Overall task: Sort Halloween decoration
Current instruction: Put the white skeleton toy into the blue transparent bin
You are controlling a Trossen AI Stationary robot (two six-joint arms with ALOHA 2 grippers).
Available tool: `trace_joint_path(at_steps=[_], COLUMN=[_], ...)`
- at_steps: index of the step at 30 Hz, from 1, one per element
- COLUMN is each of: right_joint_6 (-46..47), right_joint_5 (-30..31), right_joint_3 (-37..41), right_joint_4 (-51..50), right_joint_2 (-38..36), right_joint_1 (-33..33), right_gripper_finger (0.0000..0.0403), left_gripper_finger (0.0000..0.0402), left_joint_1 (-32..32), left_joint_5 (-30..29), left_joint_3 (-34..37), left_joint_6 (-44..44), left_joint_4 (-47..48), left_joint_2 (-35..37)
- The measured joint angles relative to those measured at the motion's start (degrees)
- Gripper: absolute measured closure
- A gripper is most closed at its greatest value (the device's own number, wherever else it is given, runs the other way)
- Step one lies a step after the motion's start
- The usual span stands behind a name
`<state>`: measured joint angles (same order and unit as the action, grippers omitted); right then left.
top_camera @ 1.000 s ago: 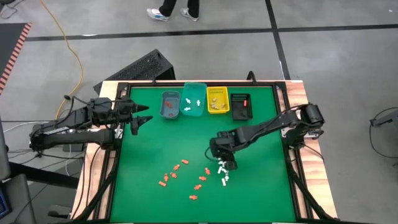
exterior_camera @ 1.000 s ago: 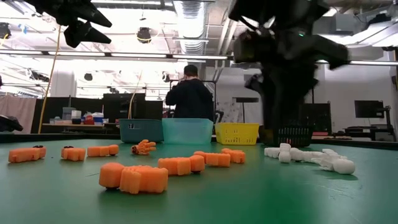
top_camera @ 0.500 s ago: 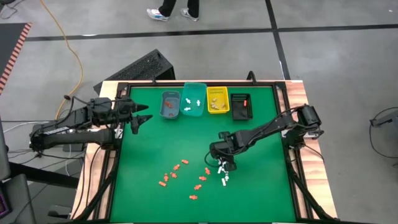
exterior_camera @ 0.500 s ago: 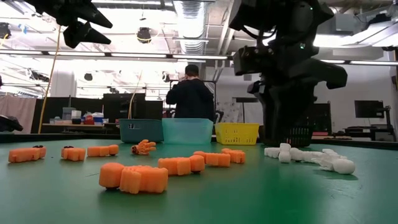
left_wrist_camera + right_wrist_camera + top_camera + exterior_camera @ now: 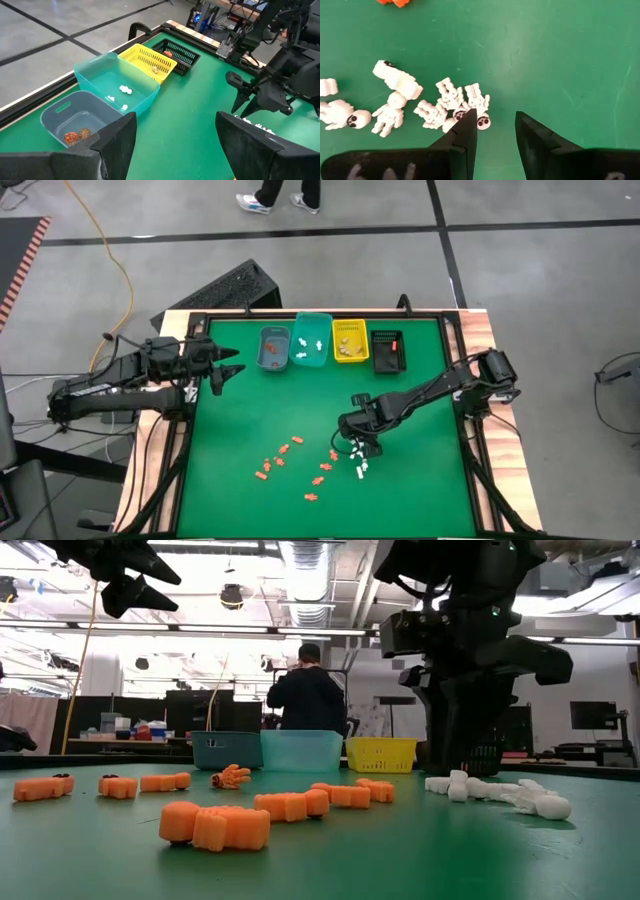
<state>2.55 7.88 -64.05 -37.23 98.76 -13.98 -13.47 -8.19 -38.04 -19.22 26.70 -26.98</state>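
Note:
The Halloween decoration lies loose on the green mat: a cluster of white skeleton pieces (image 5: 445,102) (image 5: 360,465) and, to their left, several orange pieces (image 5: 290,460) (image 5: 215,825). My right gripper (image 5: 495,122) (image 5: 357,446) points steeply down over the white cluster's far end. It is open, with bare mat between its fingers. One fingertip (image 5: 467,125) stands beside a small skull piece (image 5: 481,120). My left gripper (image 5: 232,370) (image 5: 176,125) waits open, high over the mat's far left part. My right gripper comes from above, pointing down. One fingertip (image 5: 469,121) overlaps the edge of the white skull piece (image 5: 482,121), which lies flat on the mat. Whether it touches the piece I cannot tell.
Along the mat's far edge stand a grey-blue bin (image 5: 274,348), a teal bin (image 5: 312,338), a yellow bin (image 5: 349,342) and a black basket (image 5: 387,350). A raised black frame (image 5: 458,380) borders the mat. A person (image 5: 305,695) stands in the room beyond.
My right gripper has turned a little at the wrist while staying over the white pieces. The pieces lie as before.

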Motion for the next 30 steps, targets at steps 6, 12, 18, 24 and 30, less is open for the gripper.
trace_joint_path(at_steps=[6, 12, 18, 24, 30], right_joint_6=[0.4, 0.4, 1.9, 3.5, 4.6], right_joint_5=[0.2, -0.1, 0.4, 2.3, 2.3], right_joint_3=[0.0, 0.1, 2.4, 2.5, 2.5], right_joint_4=[0.0, 0.1, 0.2, -0.2, 3.5], right_joint_2=[0.0, 0.0, 0.0, 0.1, 0.1], right_joint_1=[0.7, -0.3, -1.4, -0.8, 0.8], right_gripper_finger=[0.0276, 0.0275, 0.0275, 0.0275, 0.0275], left_gripper_finger=[0.0141, 0.0141, 0.0141, 0.0141, 0.0141], left_joint_1=[0.0, 0.0, 0.0, 0.0, 0.0], left_joint_5=[0.0, 0.1, 0.3, 0.3, 0.1], left_joint_3=[0.0, 0.0, 0.0, 0.0, 0.0], left_joint_6=[0.0, -0.1, -0.3, -0.4, -0.3], left_joint_4=[0.0, 0.0, 0.0, 0.0, 0.0], left_joint_2=[0.0, 0.0, 0.0, 0.0, 0.0])
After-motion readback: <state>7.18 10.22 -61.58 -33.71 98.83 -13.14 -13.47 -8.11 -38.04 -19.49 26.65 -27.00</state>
